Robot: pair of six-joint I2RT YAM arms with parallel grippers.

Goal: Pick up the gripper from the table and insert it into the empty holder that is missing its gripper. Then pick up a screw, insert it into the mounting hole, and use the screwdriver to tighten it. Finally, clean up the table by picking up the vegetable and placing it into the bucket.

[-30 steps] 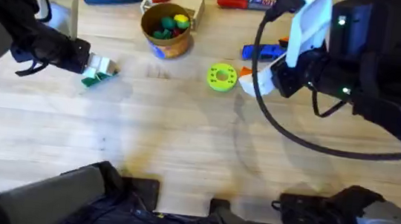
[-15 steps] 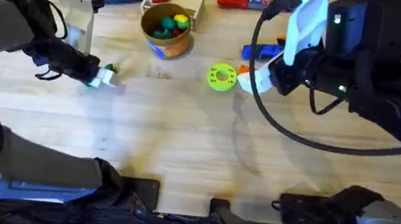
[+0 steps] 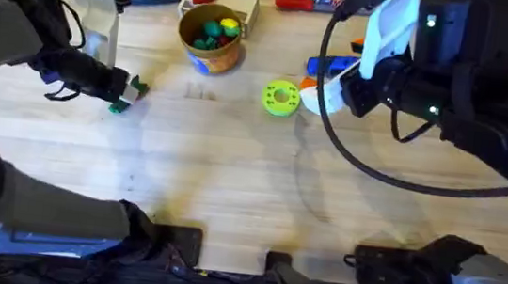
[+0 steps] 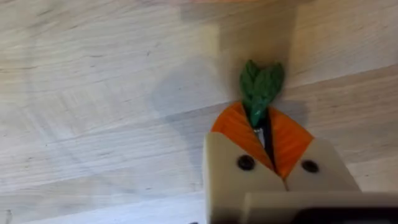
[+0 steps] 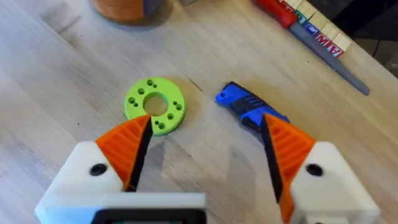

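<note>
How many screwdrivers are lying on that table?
1. The blue screwdriver lies beside the green disc, ahead of the open right gripper. The red-handled file lies along the table's far edge. Others may be hidden behind the arms.

The dark green leafy vegetable [image 4: 261, 90] is pinched between the left gripper's [image 4: 266, 140] orange pads, leaves poking beyond the fingertips. The blue screwdriver [image 5: 249, 109] lies flat just ahead of the right gripper [image 5: 205, 140].
</note>
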